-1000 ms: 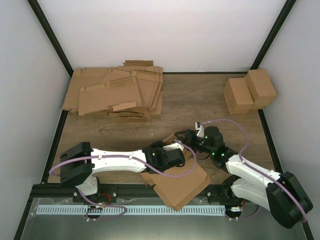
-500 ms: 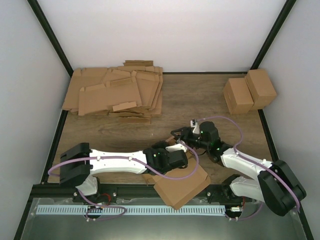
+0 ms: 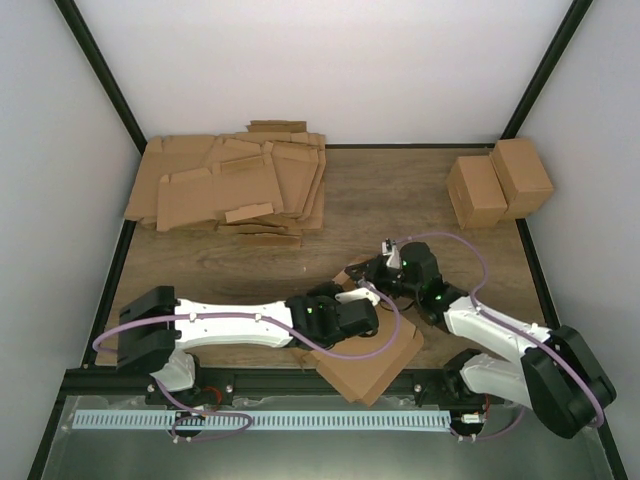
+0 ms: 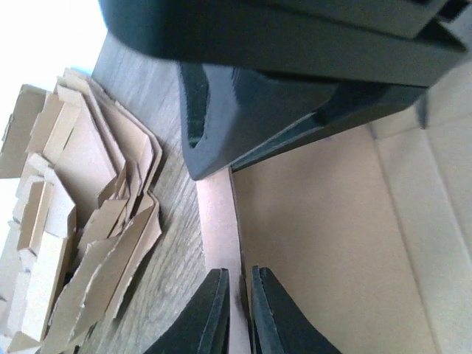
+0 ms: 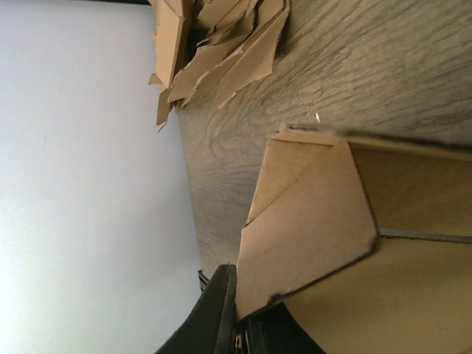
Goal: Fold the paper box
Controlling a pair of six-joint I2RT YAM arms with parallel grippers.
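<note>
The right fingers had just closed and now pinched an end flap of the paper box. The box had turned slightly and lay at the near edge of the tabletop, between the two arms. The left fingers stood almost shut on a thin side wall. With the right hold set, the flap looked ready to be folded in.

paper box: 1 | blocky cartons: 2, beyond paper box, right | sheet stack: 1, beyond paper box, left | robot arms: 2
</note>
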